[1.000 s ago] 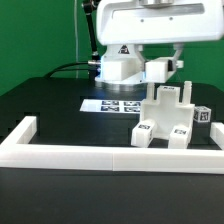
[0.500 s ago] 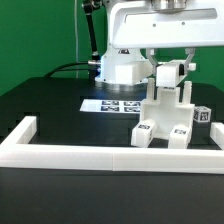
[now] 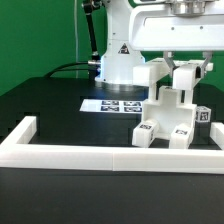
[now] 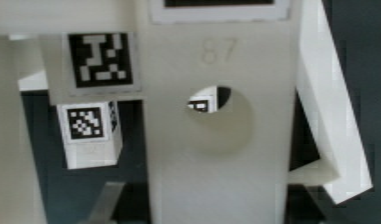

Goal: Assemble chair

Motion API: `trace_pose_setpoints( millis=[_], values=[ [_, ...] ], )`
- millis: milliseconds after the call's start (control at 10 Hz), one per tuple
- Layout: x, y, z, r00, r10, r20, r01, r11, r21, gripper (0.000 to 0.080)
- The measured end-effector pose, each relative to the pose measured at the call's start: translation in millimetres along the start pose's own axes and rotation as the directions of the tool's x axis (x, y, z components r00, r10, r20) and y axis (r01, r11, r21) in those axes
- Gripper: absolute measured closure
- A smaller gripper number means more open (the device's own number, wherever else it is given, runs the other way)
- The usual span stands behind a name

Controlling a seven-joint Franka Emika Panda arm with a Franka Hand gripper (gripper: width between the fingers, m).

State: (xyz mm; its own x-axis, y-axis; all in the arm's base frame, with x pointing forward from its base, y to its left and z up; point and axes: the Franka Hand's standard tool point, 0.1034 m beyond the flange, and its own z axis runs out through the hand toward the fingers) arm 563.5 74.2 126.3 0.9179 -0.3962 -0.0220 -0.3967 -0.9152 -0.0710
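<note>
There was the arm [image 3: 165, 25], reaching in from above on the exterior view's right, with the gripper [image 3: 186, 72] hanging right over the chair [image 3: 168, 115]. The chair stood on the black table [image 3: 45, 105], just behind the white border frame [image 3: 70, 153] and to the exterior view's right of the marker board [image 3: 112, 104]. It was upright, its blocky base down on the table and small tags on its top faces.

And the fingers were pressed in, not spread. They looked pinched on a white panel [image 4: 205, 140] that filled the middle of the wrist view. That panel had a round hole [image 4: 222, 105] in it, and a bit of a tag peeked through the hole. Beside the panel was a second white piece [image 4: 89, 90] carrying two tags, one above the other [image 4: 102, 57].

From the exterior view, white on white, there was no telling whether the panel touched the chair's top or hung just over it. The green backdrop [image 3: 30, 30] stood behind it all.
</note>
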Motion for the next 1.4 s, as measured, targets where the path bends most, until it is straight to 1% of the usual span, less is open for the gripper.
trace_pose_setpoints(
  millis=[400, 600, 900, 1400],
  values=[
    [0.8, 1.0, -0.3, 1.0, 0.002, -0.001, -0.002, 1.0, 0.0, 0.0509],
    [2.3, 4.4, -0.9, 1.0, -0.008, -0.002, 0.008, 1.0, 0.001, 0.0509],
    [-1.1, 0.6, -2.2, 1.0, -0.014, -0.002, 0.014, 1.0, 0.002, 0.0509],
    [1.0, 5.1, -1.0, 1.0, -0.017, 0.0, 0.017, 1.0, 0.0, 0.0509]
  ],
)
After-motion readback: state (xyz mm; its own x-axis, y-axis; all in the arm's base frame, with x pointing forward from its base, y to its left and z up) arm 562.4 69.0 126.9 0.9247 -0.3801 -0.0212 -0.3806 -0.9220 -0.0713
